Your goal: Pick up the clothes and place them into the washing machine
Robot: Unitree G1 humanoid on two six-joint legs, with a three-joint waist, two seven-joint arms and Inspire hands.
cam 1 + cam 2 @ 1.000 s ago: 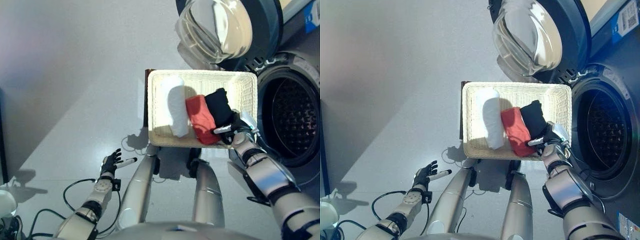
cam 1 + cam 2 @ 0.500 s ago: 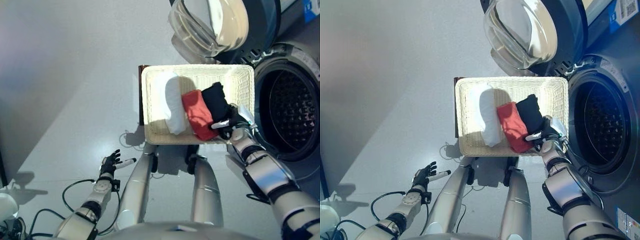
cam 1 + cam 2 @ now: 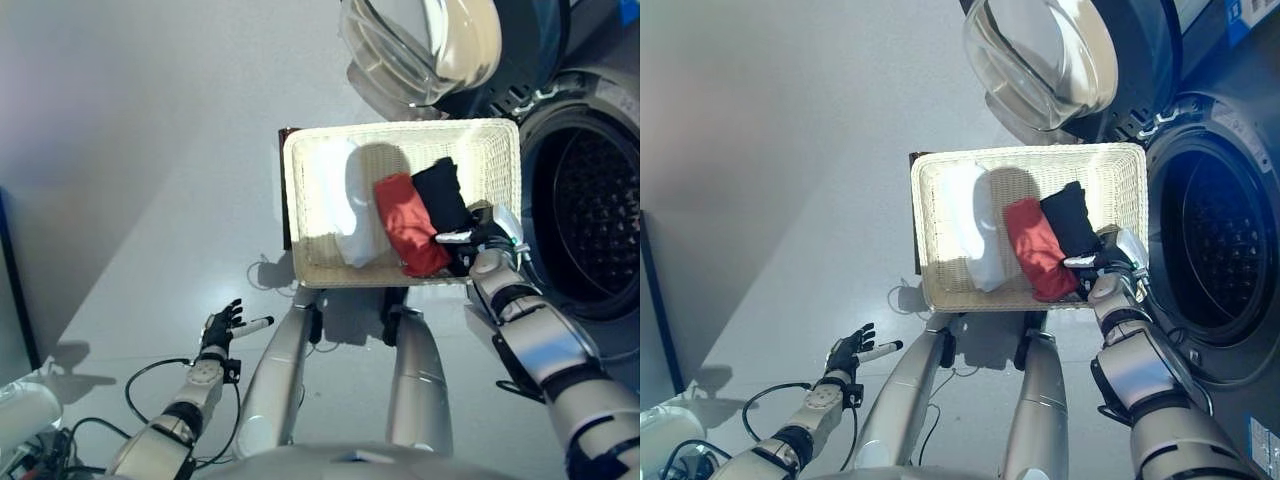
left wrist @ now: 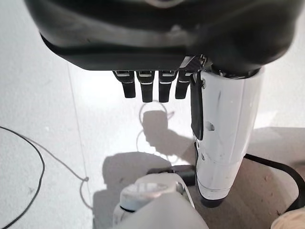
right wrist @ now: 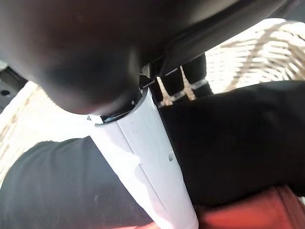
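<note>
Three garments (image 3: pixel 414 216), one basket (image 3: pixel 300 160), one washing machine (image 3: pixel 590 200)

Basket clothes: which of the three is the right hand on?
The black garment, at the basket's washing-machine end. The right hand rests on its near end; the red garment lies beside it and the white one farthest away.

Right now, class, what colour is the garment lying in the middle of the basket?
Red garment, between the white and black ones; clearest in the left eye view.
</note>
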